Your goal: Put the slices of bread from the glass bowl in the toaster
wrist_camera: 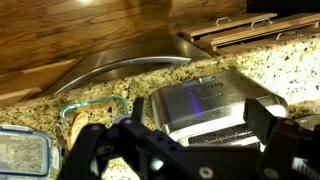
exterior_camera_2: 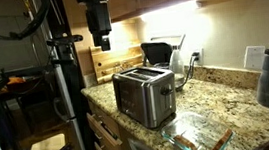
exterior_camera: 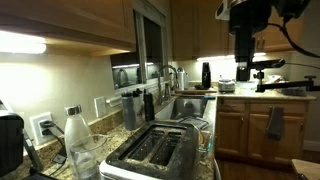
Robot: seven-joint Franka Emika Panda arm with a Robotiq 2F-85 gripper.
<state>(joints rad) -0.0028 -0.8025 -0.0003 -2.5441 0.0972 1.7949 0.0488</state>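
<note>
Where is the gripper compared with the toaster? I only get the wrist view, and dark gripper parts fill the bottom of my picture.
Observer: In an exterior view the gripper hangs well above the shiny silver metal toaster and off to one side, not touching it.
Operator: Is anything standing behind the toaster?
Observer: Yes, a black appliance stands behind it, near the wall.
Operator: What about the side my camera misses?
Observer: A tall bottle with a silver top and a clear drinking glass stand on the counter beside the toaster.
</note>
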